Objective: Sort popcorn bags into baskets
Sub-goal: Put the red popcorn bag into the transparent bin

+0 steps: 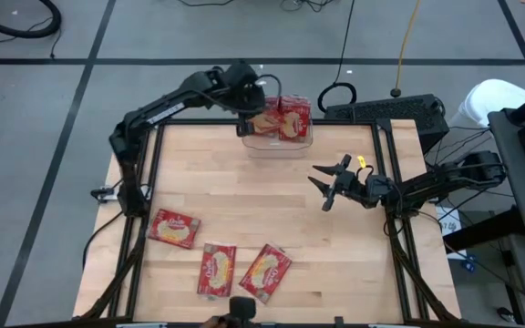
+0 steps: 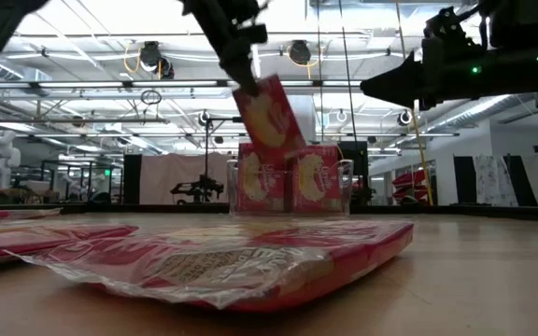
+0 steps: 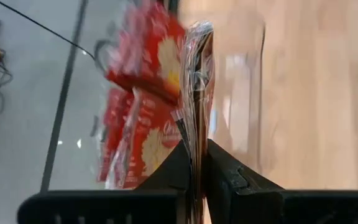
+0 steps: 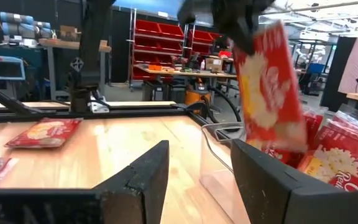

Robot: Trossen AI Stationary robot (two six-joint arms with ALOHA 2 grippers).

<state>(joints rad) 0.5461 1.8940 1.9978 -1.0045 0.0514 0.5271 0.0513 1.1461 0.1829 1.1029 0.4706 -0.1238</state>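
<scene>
high view: three popcorn bags on table.

Tabletop: pale wooden boards, framed by dark rails.
Far edge, near the middle: clear basket standing on the wood, red popcorn bags upright inside.
Near-left area: three popcorn bags lying flat, fronts up.
Left bag: nearest the left edge.
Middle bag: close to the near edge.
Right bag: tilted, just beside the middle bag.
</scene>
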